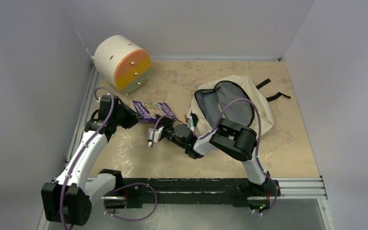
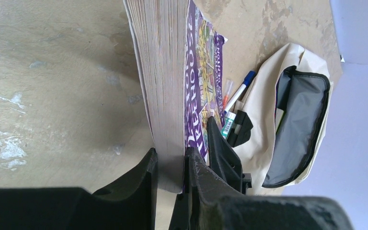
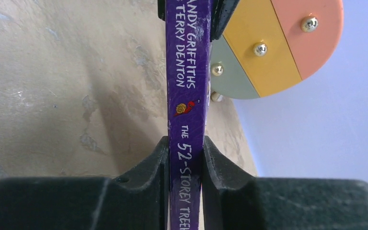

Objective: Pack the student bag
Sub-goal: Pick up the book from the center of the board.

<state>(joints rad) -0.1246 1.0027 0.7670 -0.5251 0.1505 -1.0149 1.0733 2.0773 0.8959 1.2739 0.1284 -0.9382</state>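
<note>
**Book gripped at both ends, bag transfer is next**

Top view: the book [image 1: 149, 110] is between the two arms, left of centre on the table [image 1: 292, 153]. The student bag [image 1: 249, 103] lies flat to its right, near but apart, main compartment gaping open with the dark lining showing. A few pens [image 1: 188, 118] sit by the bag mouth. The drawer unit [image 1: 122, 62] is at the back left, not involved.

Left wrist: the left gripper [image 2: 171, 153] is clamped on the page-edge side, with a finger pressed on each cover. Bag and pens are visible beyond the book.

Right wrist: the right gripper [image 3: 184, 143] is closed over the purple spine ("The 52-Storey Treehouse"), with both fingers touching the covers and no gap. The other arm's fingers pinch the far end at the top of the frame.

Judgement: this is the book-loading step, and something is already visible inside the bag. The next move needs one arm to let go so the other can carry the book to the opening, or a coordinated two-arm carry. The book has to go in edge-first and clear the pens. The soft bag mouth may fold shut on contact.
</note>
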